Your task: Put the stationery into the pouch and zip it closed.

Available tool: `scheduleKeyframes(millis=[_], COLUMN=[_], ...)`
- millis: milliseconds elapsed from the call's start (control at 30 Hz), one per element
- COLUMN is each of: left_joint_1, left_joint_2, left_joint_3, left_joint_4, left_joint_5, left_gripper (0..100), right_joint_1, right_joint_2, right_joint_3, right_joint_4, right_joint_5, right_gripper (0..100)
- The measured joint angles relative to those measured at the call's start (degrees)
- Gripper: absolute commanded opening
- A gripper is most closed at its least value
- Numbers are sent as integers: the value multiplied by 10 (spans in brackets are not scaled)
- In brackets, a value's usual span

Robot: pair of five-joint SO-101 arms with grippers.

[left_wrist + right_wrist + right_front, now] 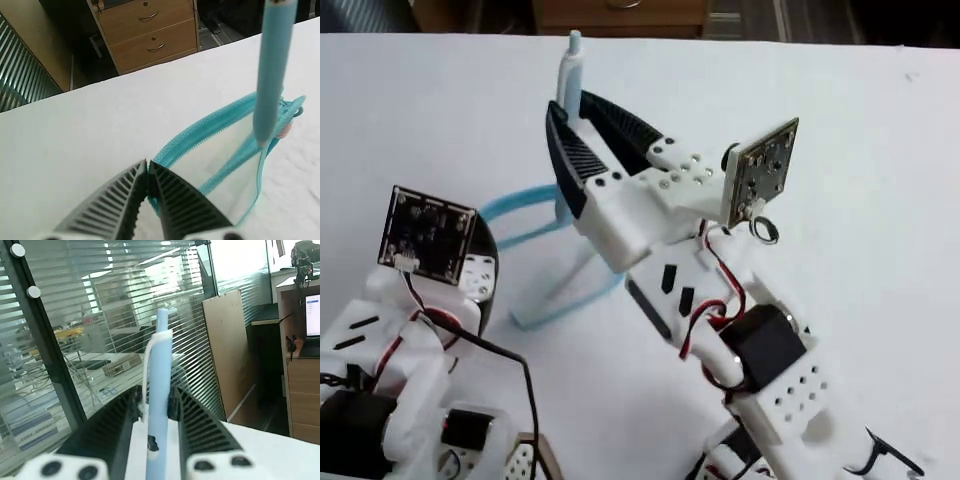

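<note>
The pouch [235,195] is laid flat toward the middle of the worktop [840,90], well in from its far edge, with its zipper [200,132] undone. The left tool [148,167] is pressed together on the pouch's rim, apparently so that the mouth is held open and the pouch is stopped from sliding. 1 pen [272,75] is pinched upright in the right tool [156,392], tip down at the open mouth, so that it can be lowered inside. Whether the tip touches the rim cannot be told. The worktop is covered in plain white. Beyond it, a wooden drawer unit [150,30] and a glazed partition with slatted blinds [90,315] are seen.
</note>
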Motion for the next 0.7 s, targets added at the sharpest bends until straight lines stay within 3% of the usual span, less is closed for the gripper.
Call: scheduleKeyframes(millis=[700], left_joint_1=[0], left_joint_2=[0], left_joint_3=[0], left_joint_4=[0], left_joint_5=[0], left_gripper=[22], right_joint_1=[-2], right_joint_2=[92], right_joint_3=[-89], right_joint_4=[-18], right_joint_5=[25], right_gripper=[17])
